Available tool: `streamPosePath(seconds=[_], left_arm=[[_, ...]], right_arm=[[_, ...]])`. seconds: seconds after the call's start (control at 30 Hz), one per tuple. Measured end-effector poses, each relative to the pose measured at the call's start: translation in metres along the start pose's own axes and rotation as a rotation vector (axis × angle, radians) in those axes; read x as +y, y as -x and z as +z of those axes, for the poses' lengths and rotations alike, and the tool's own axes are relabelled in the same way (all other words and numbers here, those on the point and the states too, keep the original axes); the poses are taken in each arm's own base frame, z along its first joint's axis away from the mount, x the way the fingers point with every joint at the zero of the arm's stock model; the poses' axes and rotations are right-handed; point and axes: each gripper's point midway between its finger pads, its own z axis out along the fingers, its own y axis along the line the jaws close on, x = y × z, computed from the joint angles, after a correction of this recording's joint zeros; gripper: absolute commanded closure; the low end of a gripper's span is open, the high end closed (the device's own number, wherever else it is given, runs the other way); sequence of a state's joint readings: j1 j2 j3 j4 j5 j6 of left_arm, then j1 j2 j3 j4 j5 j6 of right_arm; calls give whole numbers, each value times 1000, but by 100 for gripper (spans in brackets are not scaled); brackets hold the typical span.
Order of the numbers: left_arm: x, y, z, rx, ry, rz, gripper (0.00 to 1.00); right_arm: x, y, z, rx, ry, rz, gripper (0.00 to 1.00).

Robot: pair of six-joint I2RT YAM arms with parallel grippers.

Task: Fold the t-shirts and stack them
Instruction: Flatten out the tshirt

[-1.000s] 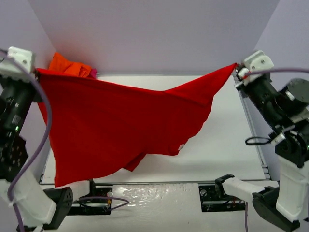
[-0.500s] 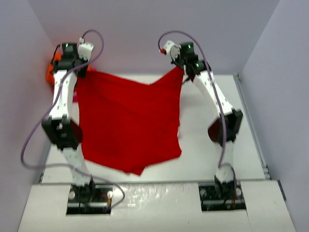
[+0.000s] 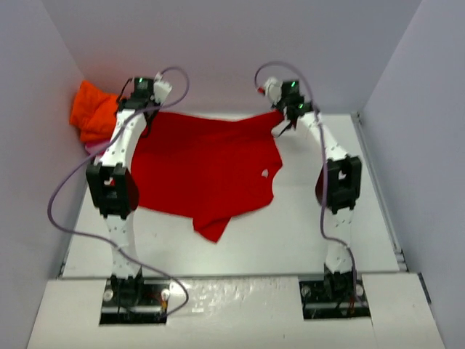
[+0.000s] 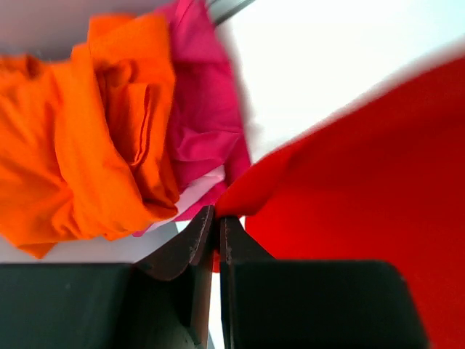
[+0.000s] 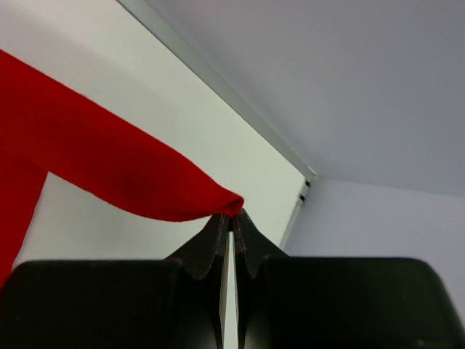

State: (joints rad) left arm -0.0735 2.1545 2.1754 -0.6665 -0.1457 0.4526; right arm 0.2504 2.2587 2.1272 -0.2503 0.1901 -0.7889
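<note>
A white counter (image 3: 312, 225) fills the floor of a small booth, seen from above. Three plain walls close it in, all pale lilac-grey: a back wall (image 3: 218, 51) across the top, a left wall (image 3: 25, 189) and a right wall (image 3: 429, 145) slanting outward toward the viewer. A thin metal strip (image 3: 379, 190) runs along the counter's right edge, from the far corner to the near one. A second thin rail (image 3: 240, 275) crosses the counter's near edge. In front of that rail lies a white ledge (image 3: 240, 316), with a glossy, slightly wrinkled patch at its middle. In the right wrist view the strip meets the wall corner.
</note>
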Motion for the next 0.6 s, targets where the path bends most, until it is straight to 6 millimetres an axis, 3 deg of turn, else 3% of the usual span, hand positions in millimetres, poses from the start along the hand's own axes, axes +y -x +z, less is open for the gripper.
streamPosePath(seconds=[0.1, 0.23, 0.33, 0.43, 0.53, 0.6], left_arm=[[-34, 27, -47, -73, -31, 94, 100], [-61, 66, -125, -227, -73, 155, 100], [-51, 79, -186, -343, -92, 131, 100], [-25, 75, -252, -453, -92, 79, 100], [-12, 64, -319, -577, -132, 48, 100], [-11, 55, -359, -653, -176, 41, 100]], right_arm=[[-42, -9, -57, -34, -56, 63, 100], [-110, -8, -162, -150, -210, 142, 100], [-144, -5, -260, -275, -329, 191, 100], [-163, -6, -353, -418, -428, 243, 100], [-169, -14, -416, -512, -483, 291, 100], [-171, -19, -446, -554, -501, 316, 100]])
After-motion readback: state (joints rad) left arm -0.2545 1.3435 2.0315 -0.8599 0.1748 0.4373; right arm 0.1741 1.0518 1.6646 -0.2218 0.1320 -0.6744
